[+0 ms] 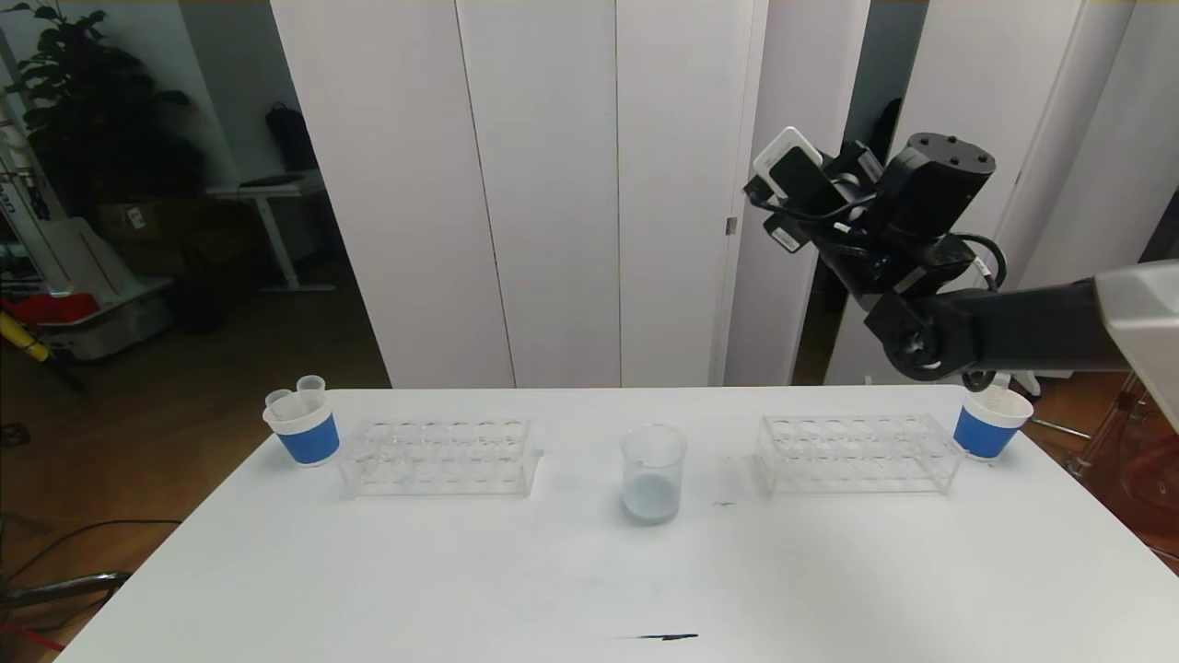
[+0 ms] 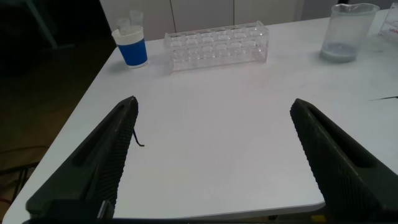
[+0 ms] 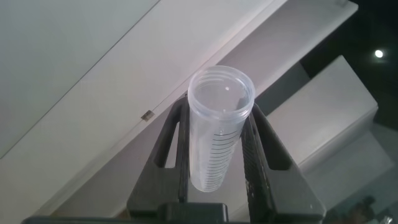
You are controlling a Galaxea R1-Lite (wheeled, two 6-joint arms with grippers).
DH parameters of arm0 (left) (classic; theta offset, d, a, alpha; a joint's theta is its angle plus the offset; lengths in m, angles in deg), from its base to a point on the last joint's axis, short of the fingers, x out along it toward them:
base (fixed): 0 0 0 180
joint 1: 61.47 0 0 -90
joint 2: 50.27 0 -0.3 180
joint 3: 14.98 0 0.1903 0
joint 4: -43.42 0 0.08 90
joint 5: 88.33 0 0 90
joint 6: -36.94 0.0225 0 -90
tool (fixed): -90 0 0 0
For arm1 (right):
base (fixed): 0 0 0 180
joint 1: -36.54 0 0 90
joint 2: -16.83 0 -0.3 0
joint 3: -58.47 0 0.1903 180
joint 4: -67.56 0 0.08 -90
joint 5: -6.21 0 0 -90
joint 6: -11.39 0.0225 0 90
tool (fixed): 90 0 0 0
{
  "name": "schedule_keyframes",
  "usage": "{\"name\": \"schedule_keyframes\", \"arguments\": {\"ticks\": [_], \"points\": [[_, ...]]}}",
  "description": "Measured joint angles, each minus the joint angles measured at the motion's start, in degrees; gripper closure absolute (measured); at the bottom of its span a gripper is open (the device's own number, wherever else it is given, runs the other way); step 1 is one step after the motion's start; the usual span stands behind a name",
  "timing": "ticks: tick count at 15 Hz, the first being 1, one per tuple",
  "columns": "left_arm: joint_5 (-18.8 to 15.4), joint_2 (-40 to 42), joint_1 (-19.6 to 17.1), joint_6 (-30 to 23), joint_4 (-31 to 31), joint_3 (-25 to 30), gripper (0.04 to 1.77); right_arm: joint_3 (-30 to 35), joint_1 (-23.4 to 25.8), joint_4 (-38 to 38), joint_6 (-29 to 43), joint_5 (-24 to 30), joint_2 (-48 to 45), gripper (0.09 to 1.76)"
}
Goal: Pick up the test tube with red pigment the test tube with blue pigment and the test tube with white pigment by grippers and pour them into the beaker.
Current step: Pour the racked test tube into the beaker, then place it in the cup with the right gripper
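Here, we see the beaker (image 1: 653, 471) standing upright at the middle of the white table (image 1: 553, 571), a pale bluish-white liquid pooled in its bottom. An empty clear rack (image 1: 438, 457) lies to its left and another rack (image 1: 855, 451) to its right. A blue-sleeved paper cup (image 1: 302, 431) holding two clear tubes stands at the far left, and a second cup (image 1: 987, 423) at the far right. Our right gripper (image 3: 217, 149), raised high above the table's right side, is clenched on an empty graduated test tube (image 3: 217, 127). Our left gripper (image 2: 214, 155) hangs over the near left table, fingers spread wide, grasping nothing.
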Motion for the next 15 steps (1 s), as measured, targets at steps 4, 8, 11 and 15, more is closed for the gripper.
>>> {"name": "schedule_keyframes", "arguments": {"ticks": [4,8,11,15], "points": [[0.0,0.0,0.0,0.0,0.0,0.0,0.06,4.7,0.9,3.3,16.6,-12.9,-2.0,1.28],[0.0,0.0,0.0,0.0,0.0,0.0,0.06,21.0,3.5,11.8,24.7,-18.0,-5.0,1.28],[0.0,0.0,0.0,0.0,0.0,0.0,0.06,34.3,6.3,20.4,33.4,-19.5,-7.2,1.28],[0.0,0.0,0.0,0.0,0.0,0.0,0.06,47.3,8.4,22.0,47.3,-21.2,-10.8,1.28]]}}
